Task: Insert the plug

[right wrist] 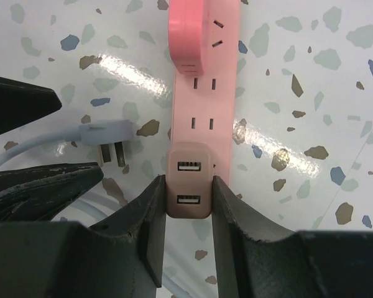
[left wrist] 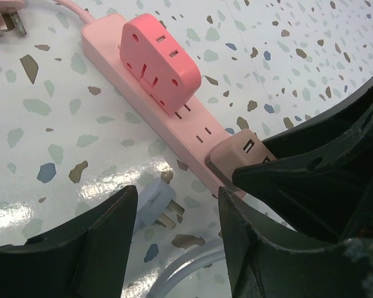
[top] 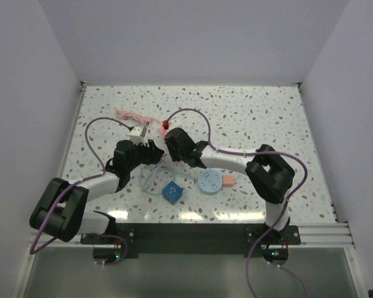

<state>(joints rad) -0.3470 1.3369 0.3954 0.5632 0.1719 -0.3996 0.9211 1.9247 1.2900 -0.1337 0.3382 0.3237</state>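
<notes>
The right gripper (right wrist: 188, 189) was clamped on one tan USB charger (right wrist: 188, 162), which rested on one end of the single pink power strip (right wrist: 202, 118). The left gripper (left wrist: 177, 202) stood partly open and held nothing, above one pale plug (left wrist: 150, 202) lying just beside the strip. One pink adapter (right wrist: 189, 31) sat farther along the strip.

This is a robot lab test cell. Plain white walls (top: 25, 93) box in a speckled table (top: 267, 112) on three sides. A left arm (top: 93, 185) and a right arm (top: 233, 161) are bolted to a metal rail (top: 317, 234) at its near edge, with purple cables (top: 87, 138) looping off them. A pink strip (left wrist: 102, 49) and a blue block (top: 172, 192) lie loose on the table.
</notes>
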